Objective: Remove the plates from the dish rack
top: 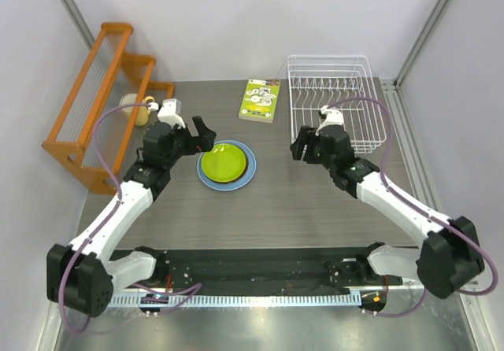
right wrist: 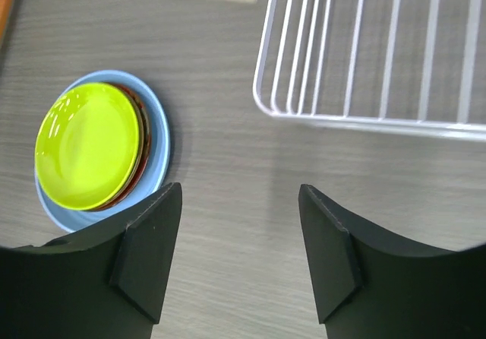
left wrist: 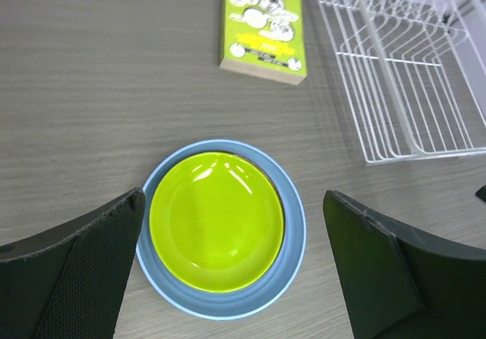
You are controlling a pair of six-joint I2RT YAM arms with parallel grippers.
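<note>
The plates sit in one stack on the table, left of centre. The lime-green plate (top: 223, 162) is on top, a dark-red edge (top: 250, 162) shows under it, and the light-blue plate (top: 206, 180) is at the bottom. The yellow plate does not show. The white wire dish rack (top: 335, 91) at the back right holds no plates. My left gripper (top: 201, 133) is open and empty above the stack's far left side. My right gripper (top: 303, 145) is open and empty between stack and rack. The left wrist view shows the lime plate (left wrist: 216, 221) between open fingers (left wrist: 91, 255). The right wrist view shows the stack (right wrist: 87, 145) at left and the rack (right wrist: 364, 120) above.
A green-and-white booklet (top: 260, 101) lies at the back between stack and rack. An orange wooden rack (top: 98, 99) stands along the left edge, with a small yellow-and-white object (top: 142, 111) beside it. A black rail (top: 252, 276) runs along the near edge.
</note>
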